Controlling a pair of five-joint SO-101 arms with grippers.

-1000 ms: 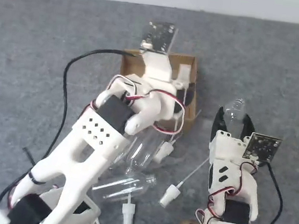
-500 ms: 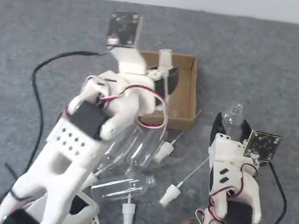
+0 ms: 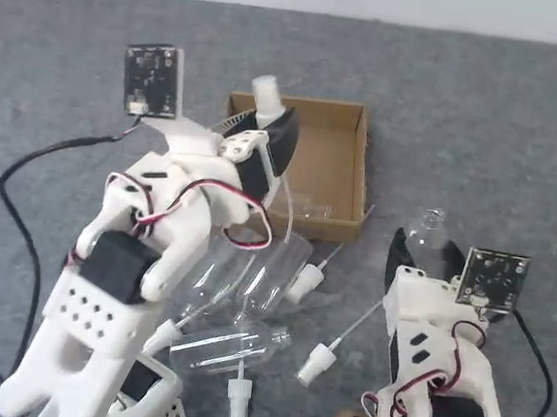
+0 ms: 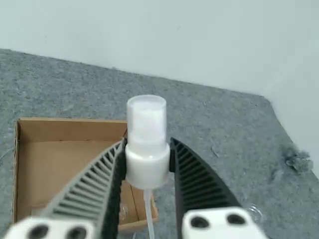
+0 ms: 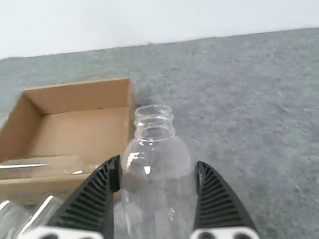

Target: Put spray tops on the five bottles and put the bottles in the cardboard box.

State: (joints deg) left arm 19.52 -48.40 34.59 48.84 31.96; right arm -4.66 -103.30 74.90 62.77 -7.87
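- While the left gripper (image 3: 267, 135) has its fingers pinched on the collar of a spray top (image 3: 267, 95), the top stands upright with its thin tube hanging down. It sits over the left side of the cardboard box (image 3: 356, 162). The step in hand looks like carrying this top across to the open bottle.
- Spare bottles (image 3: 256, 271) lie on their sides on the grey surface (image 3: 491, 112), just in front of the box and under the left arm. Loose tops (image 3: 316, 364) lie beside them, so most of the task seems to lie ahead.
- Inside the box lies something clear, probably a bottle. Whether it has a top on, I cannot tell.
- The right gripper (image 3: 426, 254) has its fingers clamped on the body of the open bottle (image 3: 429, 229). The bare neck points out past the fingertips, to the right of the box and well apart from the held top.
- To do the step well, the tip of the tube should be lined up over the bottle's mouth before the two close in, since the tube has to go in first.
- The tube looks thin and likely to bend, so it could catch on the rim. A slow, straight approach suits it, with the right arm holding steady.
- No label or writing can be read on the bottles, the tops or the box. The marks on the small circuit boards at the wrists are too small to read.
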